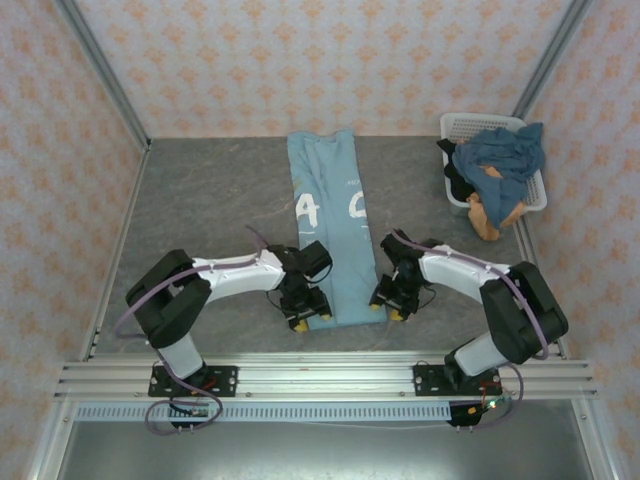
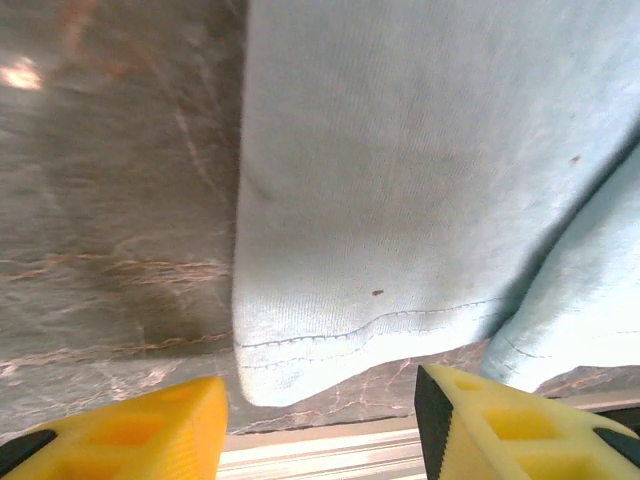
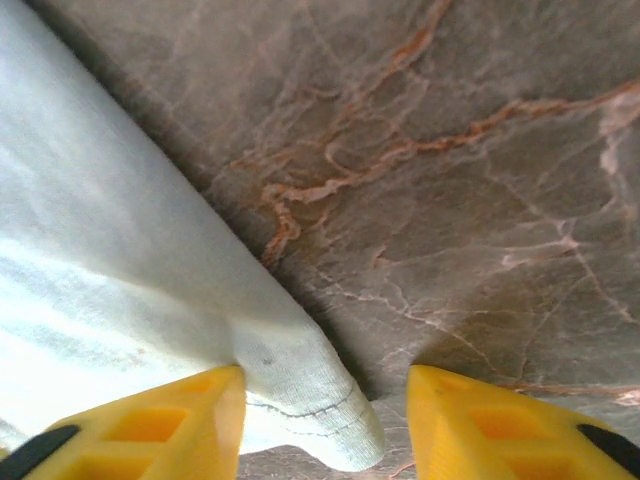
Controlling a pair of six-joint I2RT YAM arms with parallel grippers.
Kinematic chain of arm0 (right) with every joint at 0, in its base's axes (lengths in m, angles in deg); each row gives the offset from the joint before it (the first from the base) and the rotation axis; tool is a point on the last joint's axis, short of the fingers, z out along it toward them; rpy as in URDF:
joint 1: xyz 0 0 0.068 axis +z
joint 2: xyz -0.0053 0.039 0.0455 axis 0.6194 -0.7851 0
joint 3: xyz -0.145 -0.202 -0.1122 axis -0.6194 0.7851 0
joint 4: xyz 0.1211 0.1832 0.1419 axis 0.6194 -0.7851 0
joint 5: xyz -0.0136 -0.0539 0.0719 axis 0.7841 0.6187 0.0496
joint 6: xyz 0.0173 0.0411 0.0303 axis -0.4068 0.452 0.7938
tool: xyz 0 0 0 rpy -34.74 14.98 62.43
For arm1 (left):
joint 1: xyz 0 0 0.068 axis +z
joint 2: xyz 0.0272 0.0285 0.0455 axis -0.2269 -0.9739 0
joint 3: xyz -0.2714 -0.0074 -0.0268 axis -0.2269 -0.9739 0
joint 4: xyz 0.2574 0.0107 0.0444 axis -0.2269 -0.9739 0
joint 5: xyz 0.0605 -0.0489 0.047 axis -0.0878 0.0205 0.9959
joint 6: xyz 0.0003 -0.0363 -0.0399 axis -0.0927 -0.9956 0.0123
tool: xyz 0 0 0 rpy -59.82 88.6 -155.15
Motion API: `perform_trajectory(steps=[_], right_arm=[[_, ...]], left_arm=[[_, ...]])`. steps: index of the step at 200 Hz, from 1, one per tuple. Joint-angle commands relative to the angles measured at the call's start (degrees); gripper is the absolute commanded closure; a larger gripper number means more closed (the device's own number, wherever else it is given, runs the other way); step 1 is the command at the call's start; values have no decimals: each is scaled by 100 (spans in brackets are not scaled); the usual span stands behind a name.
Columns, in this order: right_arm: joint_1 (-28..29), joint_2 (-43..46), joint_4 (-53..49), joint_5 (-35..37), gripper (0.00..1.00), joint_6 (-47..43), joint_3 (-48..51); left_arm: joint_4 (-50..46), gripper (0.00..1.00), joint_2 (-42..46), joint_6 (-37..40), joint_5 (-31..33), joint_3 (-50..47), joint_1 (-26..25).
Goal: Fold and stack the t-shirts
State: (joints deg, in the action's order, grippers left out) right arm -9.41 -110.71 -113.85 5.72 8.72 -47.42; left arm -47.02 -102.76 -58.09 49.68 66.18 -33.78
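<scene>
The light sky-blue t-shirt [image 1: 334, 218] lies folded into a long strip down the middle of the table, white letters showing. My left gripper [image 1: 305, 317] is open at its near left corner; in the left wrist view the hem corner [image 2: 300, 355] lies between the yellow fingers [image 2: 500, 425]. My right gripper [image 1: 390, 308] is open at the near right corner, where the hem corner [image 3: 320, 400] sits between its fingers [image 3: 150, 425]. The slate-blue t-shirt [image 1: 500, 152] and the orange-tan t-shirt [image 1: 492, 210] are heaped at the back right.
A white lattice basket [image 1: 470, 127] holds the two crumpled shirts at the back right and a dark item hangs over its left side. The grey marble table [image 1: 200, 200] ends at a metal rail [image 1: 320, 375] close behind both grippers.
</scene>
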Motion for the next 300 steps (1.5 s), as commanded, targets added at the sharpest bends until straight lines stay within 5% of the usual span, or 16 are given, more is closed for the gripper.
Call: perform_trajectory(steps=[1,51,97,154,229,300], right_arm=[[67,-176,111,12,58,98,-37],[137,-380,209,34,78,231,-191],[163,-334,215,0,84,288,-138],[171,-276,182,17,100,398,-182],[585,50,-652,-399,100,341,-182],[709,308,-947,-270,100,794,-754]], left_arm=[[-189,46,128,85,165,-37,6],[-90,52,-96,134,-23,-116,1],[119,62,-482,160,27,162,5],[-93,100,-396,227,519,294,34],[-32,100,545,305,-150,-909,-162],[-189,100,1379,112,390,-602,161]])
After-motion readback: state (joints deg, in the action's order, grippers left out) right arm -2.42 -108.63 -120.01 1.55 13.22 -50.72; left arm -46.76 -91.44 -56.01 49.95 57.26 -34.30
